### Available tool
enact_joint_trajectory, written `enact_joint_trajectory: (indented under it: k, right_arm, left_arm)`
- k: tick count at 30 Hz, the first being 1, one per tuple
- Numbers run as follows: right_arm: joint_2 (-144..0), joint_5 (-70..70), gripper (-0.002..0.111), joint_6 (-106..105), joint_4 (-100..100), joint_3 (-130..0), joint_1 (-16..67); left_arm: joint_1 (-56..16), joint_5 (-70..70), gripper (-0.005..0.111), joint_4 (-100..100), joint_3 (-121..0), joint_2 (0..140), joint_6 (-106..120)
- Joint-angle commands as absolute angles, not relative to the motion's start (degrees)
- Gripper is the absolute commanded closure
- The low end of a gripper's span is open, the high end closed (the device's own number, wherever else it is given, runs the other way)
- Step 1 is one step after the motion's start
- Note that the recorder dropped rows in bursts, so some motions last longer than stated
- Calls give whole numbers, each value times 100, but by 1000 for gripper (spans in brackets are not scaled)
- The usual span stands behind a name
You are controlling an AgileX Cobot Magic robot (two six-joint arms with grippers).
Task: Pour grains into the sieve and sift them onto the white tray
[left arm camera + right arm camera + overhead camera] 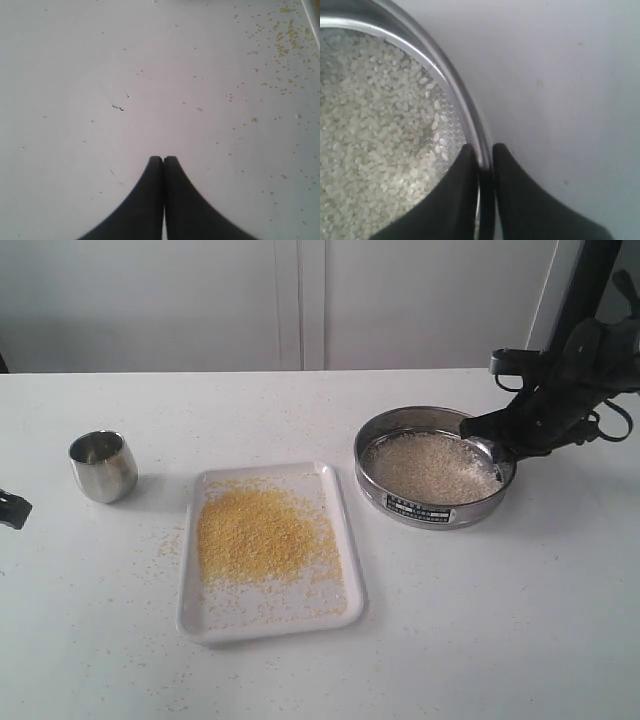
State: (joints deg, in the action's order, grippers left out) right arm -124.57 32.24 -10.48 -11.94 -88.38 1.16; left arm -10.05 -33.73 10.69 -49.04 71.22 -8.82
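while gritty with pale grains (pixel 430 468), round fine-meshed steel sieve (pixel 420 508)

Table (pixel 480 640) is open at 6 and 12 o'clock of the white tray (pixel 215 615). Obstacles: steel cup (pixel 103 466) at its 10 o'clock, with a clear gap between. Sieve (pixel 420 508) at 2 o'clock, just beside the tray's corner, narrow gap. Right gripper (pixel 482 430) and arm block the sieve's 2 o'clock side, fingers astride the rim. Left gripper (pixel 12 508), fingers together, sits at the tray's 9 o'clock, well apart.
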Motion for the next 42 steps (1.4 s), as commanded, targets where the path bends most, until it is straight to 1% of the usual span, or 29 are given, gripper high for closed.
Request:
enact_joint_trajectory:
  k: [1, 3, 4, 5, 7, 10, 12, 14, 19, 20, 26, 31, 42]
  right_arm:
    - [-12355, 3207, 68, -1025, -1218, -8852, 73]
    - [-12241, 3275, 55, -1025, -1218, -8863, 73]
    - [-12171, 3286, 51, -1025, -1218, -8863, 73]
    - [-12042, 3335, 49, -1025, -1218, -8863, 73]
    - [-11805, 3476, 50, -1025, -1218, -8863, 73]
    - [-11364, 3794, 54, -975, -1218, -8863, 73]
    - [-11117, 4024, 60, -773, -1218, -8863, 73]
    - [-10844, 4331, 71, -629, -1218, -8840, 73]
    - [-10027, 4683, 106, -870, -1206, -8337, 256]
    - [-9804, 4657, 108, -1000, -1206, -8145, 332]
    - [-8644, 4187, 108, -1340, -1206, -7234, 686]
    - [-8104, 4172, 108, -1382, -1206, -6803, 691]
    - [-7031, 3584, 108, -1503, -1217, -5738, 691]
  left_arm:
    - [-1043, -3421, 107, 1078, -4864, 7063, -897]
    - [-1043, -3421, 107, 1078, -4864, 7063, -897]
    - [-1043, -3421, 107, 1078, -4864, 7063, -897]
    - [-1043, -3421, 107, 1078, -4864, 7063, -897]
    - [-1043, -3421, 107, 1078, -4864, 7063, -897]
    - [-1043, -3421, 107, 1078, -4864, 7063, -897]
    - [-1043, -3421, 107, 1078, -4864, 7063, -897]
    - [-1043, -3421, 107, 1078, -4864, 7063, -897]
    - [-1043, -3421, 107, 1078, -4864, 7063, -897]
    - [-1043, -3421, 107, 1078, -4864, 7063, -897]
    - [-1043, -3421, 107, 1078, -4864, 7063, -897]
    - [-1043, -3421, 107, 1078, -4864, 7063, -897]
    - [-1043, -3421, 107, 1078, -4864, 7063, -897]
